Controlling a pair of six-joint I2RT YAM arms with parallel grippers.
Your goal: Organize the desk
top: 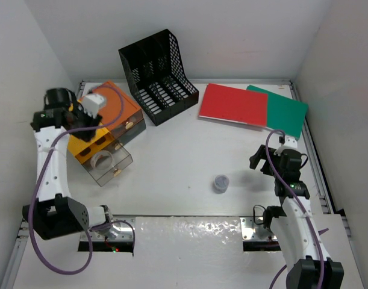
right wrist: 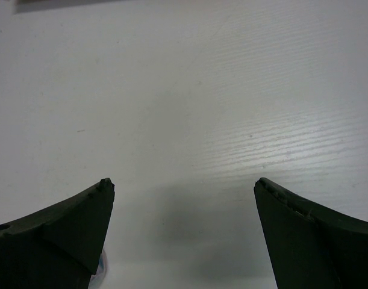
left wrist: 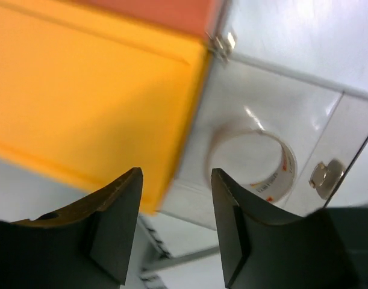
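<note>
A large, flat white tabletop fills the scene, rectangular, with silver metal rails along its edges. Its surface is matte, and close up it shows a fine, faint grain.

At the far left stands an orange-yellow box with clear plastic drawers. The lower drawer is pulled out, and a roll of clear tape lies inside it. Behind the box, a black mesh file rack stands upright. At the far right, a flat red folder lies overlapping a flat green folder. A small grey round object sits alone near the middle. A crinkled, shiny sheet covers the near edge between the arm bases.

The left gripper hangs above the box's front edge and the open drawer, well above the tabletop. Its dark fingers are partly spread, with nothing between them.

The right gripper hovers over a bare patch of tabletop on the right, near the folders. Its jaws are spread wide and hold nothing.
</note>
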